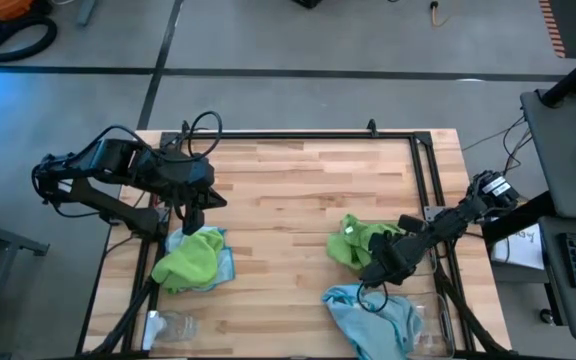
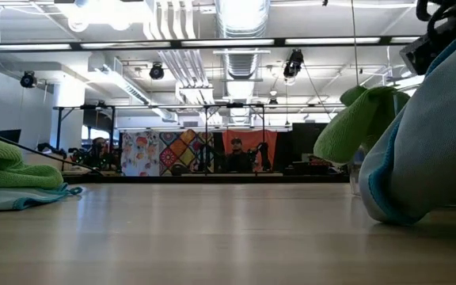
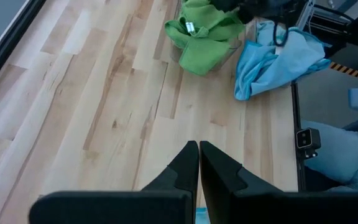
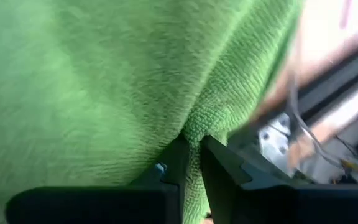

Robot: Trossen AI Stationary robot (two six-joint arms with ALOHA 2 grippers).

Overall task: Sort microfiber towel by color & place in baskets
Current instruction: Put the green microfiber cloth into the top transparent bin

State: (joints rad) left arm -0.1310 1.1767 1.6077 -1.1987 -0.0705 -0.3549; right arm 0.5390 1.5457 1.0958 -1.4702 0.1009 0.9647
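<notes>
Green towel [image 4: 104, 81] pinched by lowered right end effector [image 4: 190, 155].

The blue towel [image 1: 376, 318] runs off the high view's lower edge, with the clear basket [image 1: 436, 322] just to the right of it. In the low view, the same blue towel [image 2: 430, 138] is cut by the right edge.

My dark right gripper [image 4: 190, 149] pinching lime green towel [image 1: 360, 240], pale sky blue towel [image 1: 373, 315] by the tabletop's right front corner, green-over-blue towel heap [image 1: 196, 258] near its left edge, pale striped wood tabletop [image 1: 288, 200], black frame rails [image 1: 298, 134], my dark left gripper [image 3: 198, 163]
</notes>
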